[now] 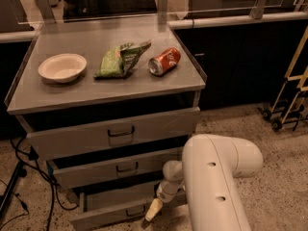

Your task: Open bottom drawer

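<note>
Hanging low in front of a grey cabinet (29, 97), the gripper (153, 210) is seen at the end of a thick white arm (216, 177). It is pointed down and to the left, and its pale tip is right at the front of the bottom drawer (103, 218). Whether the gripper is spread, pressed together or pinching something cannot be told. The drawer's small dark handle (136, 211) is found just left of the gripper, very close to it, but a touch cannot be made out. The bottom drawer is pulled out a little, and a strip of its flat grey inside is shown just above and left of the gripper. The middle drawer (86, 173) is found higher up from the gripper, and the top drawer (72, 139) higher again; each is pulled out a little too. Far above the gripper, on the cabinet top, three things are laid in a row: a white bowl (62, 67) up to the left, a green bag (120, 60) next to it, and a red can (164, 61) lying on its side almost straight above. Dark cables (29, 177) are seen on the floor well to the left of the gripper
</note>
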Controlling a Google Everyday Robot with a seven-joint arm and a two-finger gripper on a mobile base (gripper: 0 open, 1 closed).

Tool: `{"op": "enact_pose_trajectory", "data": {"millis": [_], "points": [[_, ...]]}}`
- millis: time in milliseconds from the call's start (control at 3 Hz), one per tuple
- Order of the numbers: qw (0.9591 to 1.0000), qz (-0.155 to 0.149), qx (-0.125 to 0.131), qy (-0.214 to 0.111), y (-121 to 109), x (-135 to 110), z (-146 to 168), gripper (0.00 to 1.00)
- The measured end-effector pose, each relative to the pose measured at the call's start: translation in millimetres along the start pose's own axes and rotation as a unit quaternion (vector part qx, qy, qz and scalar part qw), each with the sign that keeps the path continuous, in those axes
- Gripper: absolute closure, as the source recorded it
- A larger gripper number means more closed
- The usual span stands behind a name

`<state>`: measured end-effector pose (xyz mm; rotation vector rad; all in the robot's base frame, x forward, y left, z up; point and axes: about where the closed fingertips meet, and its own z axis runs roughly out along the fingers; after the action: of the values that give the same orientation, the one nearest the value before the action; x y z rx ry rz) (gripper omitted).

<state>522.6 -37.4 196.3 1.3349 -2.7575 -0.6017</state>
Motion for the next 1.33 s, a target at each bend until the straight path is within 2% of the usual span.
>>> {"op": "enact_pose_trajectory", "data": {"millis": [333, 667, 1000, 1333], "points": [[0.9999, 0.009, -0.010, 0.002, 12.5, 18.5, -1.4, 0.00], [0.9978, 0.050, 0.003, -0.043, 16.9, 25.6, -41.9, 0.00], [0.9978, 0.058, -0.005, -0.031, 30.2, 57.3, -46.3, 0.00], [0.9978, 0.058, -0.005, -0.031, 30.2, 57.2, -46.2, 0.00]]}}
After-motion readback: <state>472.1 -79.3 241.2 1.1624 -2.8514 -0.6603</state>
